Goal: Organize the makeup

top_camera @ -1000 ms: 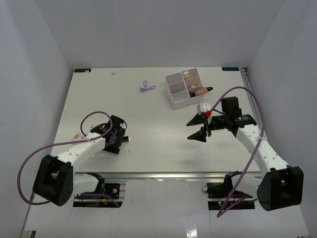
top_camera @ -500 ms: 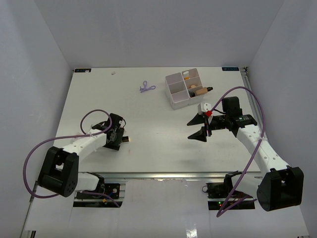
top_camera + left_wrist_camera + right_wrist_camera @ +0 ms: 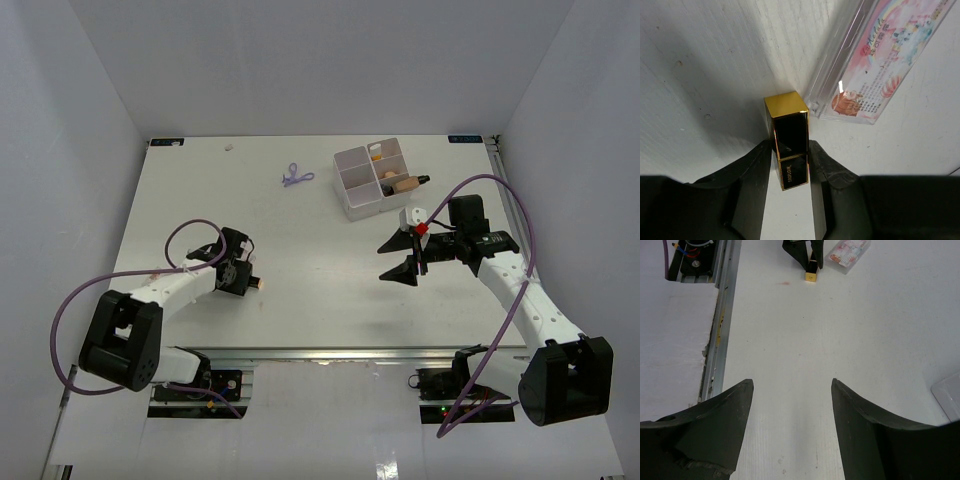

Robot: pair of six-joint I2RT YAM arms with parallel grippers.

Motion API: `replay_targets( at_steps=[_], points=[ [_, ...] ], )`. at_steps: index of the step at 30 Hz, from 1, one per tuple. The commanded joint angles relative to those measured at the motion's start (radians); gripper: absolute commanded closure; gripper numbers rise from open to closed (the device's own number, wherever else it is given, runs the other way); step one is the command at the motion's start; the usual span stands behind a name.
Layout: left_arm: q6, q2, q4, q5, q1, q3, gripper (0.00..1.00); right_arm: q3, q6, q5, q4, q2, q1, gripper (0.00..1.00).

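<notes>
A black-and-gold lipstick (image 3: 789, 145) lies on the table, and my left gripper (image 3: 790, 156) is closing on it, a finger beside each long side. From above, the lipstick (image 3: 258, 283) pokes out of the left gripper (image 3: 243, 277) at the table's near left. A small clear pinkish item (image 3: 880, 55) lies just beyond it, apart from the fingers. My right gripper (image 3: 400, 258) hangs open over bare table with nothing in it (image 3: 791, 385). Across the table its camera sees the lipstick (image 3: 811, 275). A lilac clip (image 3: 295, 177) lies at the back.
The white four-compartment box (image 3: 350, 210) stands at the back right, holding a beige dark-capped bottle (image 3: 403, 183) and an orange tube (image 3: 377, 153). A corner of the box (image 3: 947, 397) shows beside my right fingers. The table's metal front rail (image 3: 722, 315) runs along the near edge.
My left gripper has partly closed from wide open around the lipstick, and the arm has turned slightly. The right arm has not moved.
</notes>
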Motion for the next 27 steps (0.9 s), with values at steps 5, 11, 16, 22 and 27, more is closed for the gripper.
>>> replay_targets(
  at_steps=[5,11,16,22,27],
  points=[
    [0.047,-0.049,0.002,0.054,0.007,-0.036,0.58,-0.010,-0.007,-0.036,-0.007,-0.022,-0.007,0.30],
    [0.162,-0.180,0.023,0.124,0.005,-0.036,0.62,-0.008,-0.009,-0.035,-0.007,-0.022,-0.007,0.30],
    [0.389,-0.348,0.208,0.227,0.003,-0.052,0.69,-0.007,-0.009,-0.030,-0.008,-0.020,-0.011,0.30],
    [0.674,-0.275,0.698,0.495,-0.001,-0.064,0.90,-0.005,-0.011,-0.011,-0.007,-0.021,-0.022,0.30],
    [0.931,0.039,0.683,0.669,-0.042,0.238,0.98,-0.005,-0.012,-0.002,-0.008,-0.024,-0.041,0.30]
  ],
)
